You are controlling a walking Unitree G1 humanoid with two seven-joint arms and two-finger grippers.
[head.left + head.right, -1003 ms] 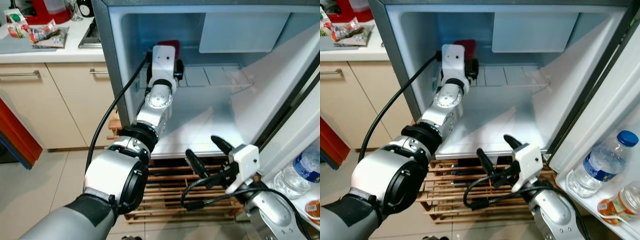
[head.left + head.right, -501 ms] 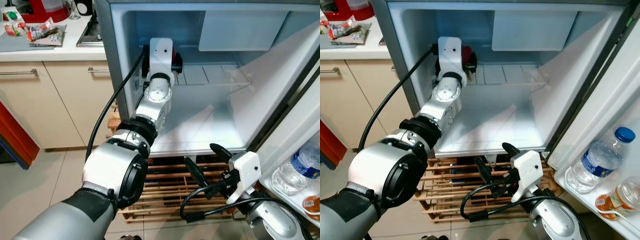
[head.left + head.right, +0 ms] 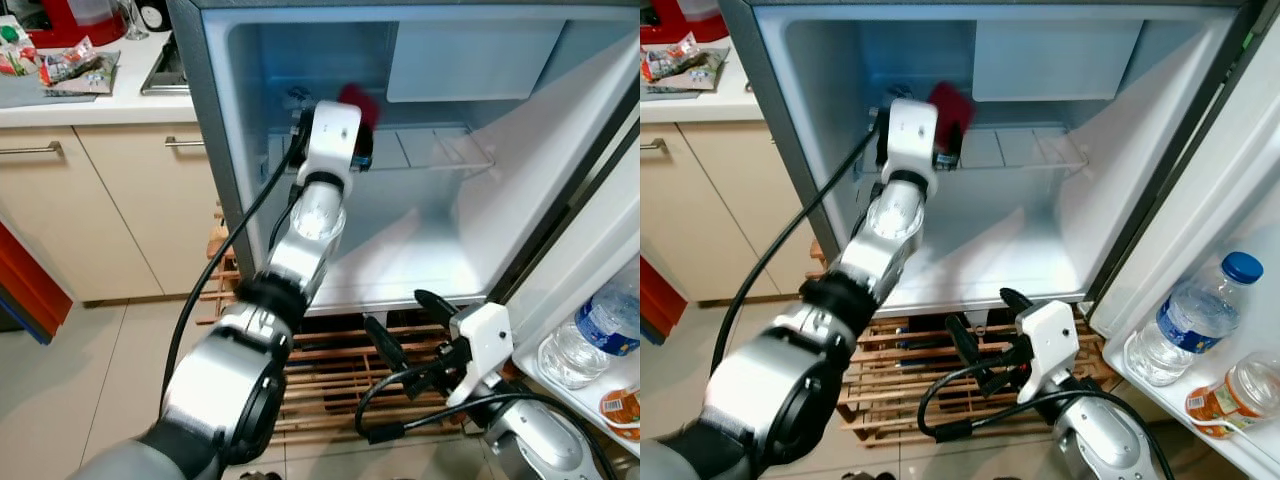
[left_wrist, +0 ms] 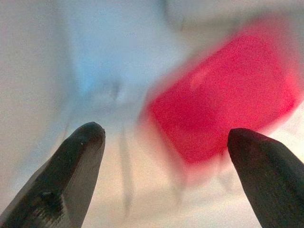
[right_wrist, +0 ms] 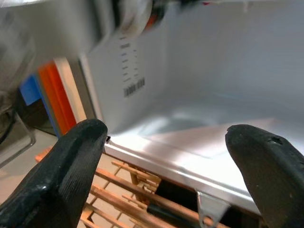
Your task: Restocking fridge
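Observation:
A red pack (image 3: 357, 102) stands tilted at the back left of the fridge's upper shelf (image 3: 440, 150). In the left wrist view it is a blurred red pack (image 4: 223, 109) just ahead of my left gripper (image 4: 166, 133), which is open, with the pack beyond the fingertips and not clamped. From the head views the white left wrist (image 3: 335, 135) hides those fingers. My right gripper (image 3: 397, 310) is open and holds nothing, low in front of the fridge's bottom edge.
The fridge floor (image 3: 400, 250) is bare white. A wooden rack (image 3: 330, 370) sits under the fridge. The open door's shelf at right holds a water bottle (image 3: 590, 340) and a jar (image 3: 622, 410). Counter (image 3: 90, 95) and cabinets stand to the left.
My left wrist has turned and reached a little further right along the shelf, and more of the red pack now shows beside it, tilted. The right gripper stays open, slightly lower.

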